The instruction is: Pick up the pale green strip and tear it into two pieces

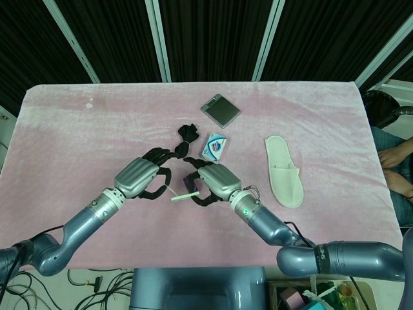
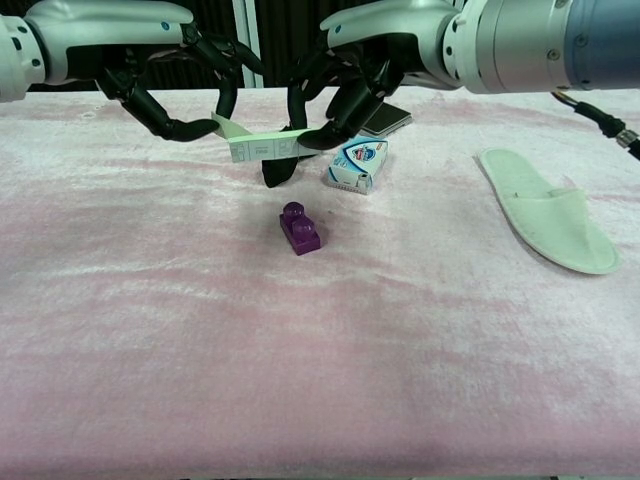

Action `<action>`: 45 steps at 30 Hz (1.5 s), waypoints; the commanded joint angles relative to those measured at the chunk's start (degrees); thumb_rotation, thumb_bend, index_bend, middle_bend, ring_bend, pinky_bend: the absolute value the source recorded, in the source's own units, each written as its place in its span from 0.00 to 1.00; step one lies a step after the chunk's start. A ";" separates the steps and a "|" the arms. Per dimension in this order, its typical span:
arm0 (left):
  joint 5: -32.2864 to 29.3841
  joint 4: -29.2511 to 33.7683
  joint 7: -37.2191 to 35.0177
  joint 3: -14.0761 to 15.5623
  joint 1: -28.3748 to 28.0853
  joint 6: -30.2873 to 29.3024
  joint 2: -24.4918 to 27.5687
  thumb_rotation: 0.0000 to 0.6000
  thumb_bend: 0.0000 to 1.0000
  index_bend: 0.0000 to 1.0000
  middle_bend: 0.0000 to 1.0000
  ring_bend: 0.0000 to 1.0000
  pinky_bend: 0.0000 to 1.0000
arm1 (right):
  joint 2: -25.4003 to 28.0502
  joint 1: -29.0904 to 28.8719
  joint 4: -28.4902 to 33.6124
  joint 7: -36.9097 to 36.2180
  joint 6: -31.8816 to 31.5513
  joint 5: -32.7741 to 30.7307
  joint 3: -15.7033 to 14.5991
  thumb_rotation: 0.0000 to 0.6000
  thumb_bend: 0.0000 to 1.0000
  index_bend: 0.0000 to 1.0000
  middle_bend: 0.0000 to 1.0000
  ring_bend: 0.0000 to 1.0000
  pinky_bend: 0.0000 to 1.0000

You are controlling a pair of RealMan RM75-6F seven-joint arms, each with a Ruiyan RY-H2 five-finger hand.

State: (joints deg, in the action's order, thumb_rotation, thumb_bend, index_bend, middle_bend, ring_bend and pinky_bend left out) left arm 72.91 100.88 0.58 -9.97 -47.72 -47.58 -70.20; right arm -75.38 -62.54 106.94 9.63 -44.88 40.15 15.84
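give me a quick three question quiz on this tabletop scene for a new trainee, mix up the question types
1. True or false: the pale green strip is lying flat on the pink tablecloth.
2. Multiple choice: what sits on the cloth below the strip in the chest view? A) purple block B) white slipper C) grey case
3. Fill in: the right hand pinches one end of the strip; the other end is at the ____ hand.

Key: 1 false, it is held up off the cloth. 2 A. 3 left; whether its fingers have closed on the strip is unclear.
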 commanded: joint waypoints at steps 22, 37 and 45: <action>2.77 -0.56 -1.05 2.31 3.96 -4.59 3.61 1.00 0.53 0.61 0.10 0.00 0.00 | 2.47 2.37 -1.18 -1.70 -0.81 0.85 -2.38 1.00 0.52 0.74 0.03 0.07 0.15; 11.54 -11.23 -9.09 9.04 9.72 -9.13 -2.71 1.00 0.52 0.61 0.09 0.00 0.00 | -5.26 9.36 -6.91 1.57 -9.94 8.78 -9.45 1.00 0.52 0.74 0.02 0.07 0.15; 15.68 -24.77 -17.15 11.69 11.74 -11.44 -11.14 1.00 0.52 0.59 0.09 0.00 0.00 | -13.13 13.29 -15.01 1.19 -9.07 8.95 -13.31 1.00 0.52 0.74 0.02 0.07 0.15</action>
State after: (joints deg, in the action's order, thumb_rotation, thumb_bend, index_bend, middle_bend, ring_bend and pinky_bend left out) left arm 86.69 80.61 -13.88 0.42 -36.93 -57.90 -78.08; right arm -86.24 -50.64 94.25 10.72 -54.04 48.74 3.68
